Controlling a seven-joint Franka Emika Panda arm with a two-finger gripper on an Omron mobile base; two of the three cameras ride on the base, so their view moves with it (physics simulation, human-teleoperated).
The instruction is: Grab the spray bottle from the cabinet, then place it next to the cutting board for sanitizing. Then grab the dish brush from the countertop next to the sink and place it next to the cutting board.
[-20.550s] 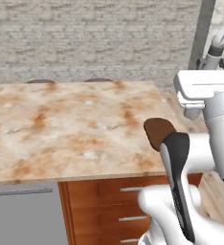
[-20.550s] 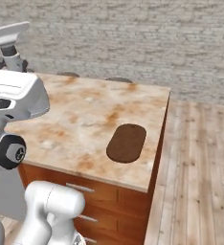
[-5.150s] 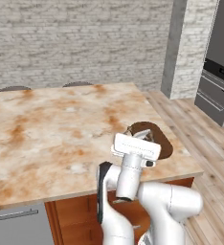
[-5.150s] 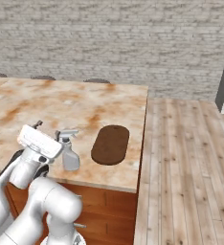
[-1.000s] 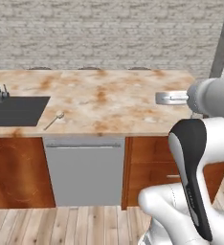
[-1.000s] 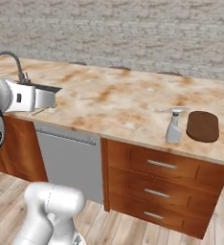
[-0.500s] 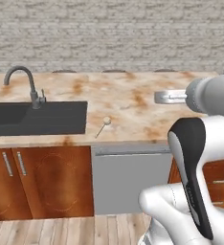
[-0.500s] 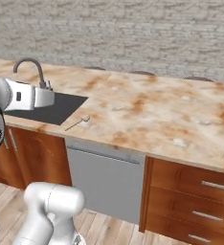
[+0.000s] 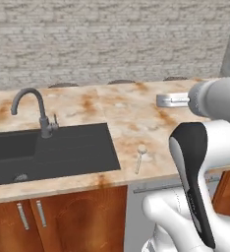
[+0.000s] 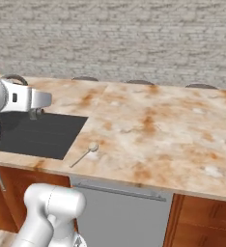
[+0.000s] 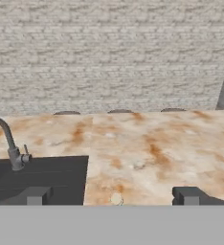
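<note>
- The whole scene had slid sideways since half a second before: the cameras rode with the base, so this was the base driving closer to the countertop (image 9: 136, 113) while turning, not the things moving.
- The sink (image 9: 53, 152) now sat further toward the middle of the left base view, and its curved faucet (image 9: 36, 110) stood at the basin's back edge.
- The dish brush (image 9: 140, 157) lay flat on the countertop just beside the sink's right rim, round head away from the front edge, thin handle pointing toward it. It lay in the same spot beside the sink as in the earlier frames.
- In the right base view the brush (image 10: 84, 153) lay near the basin's corner, apart from it.
- In the hand view its round head (image 11: 116, 198) peeked up at the bottom edge.
- The gripper (image 11: 113, 195) hung spread wide, its two dark fingertips (image 11: 37, 195) well apart with nothing between them, as a second before.
- It pointed level over the counter toward the brick wall (image 11: 109, 52), well apart from the brush.
</note>
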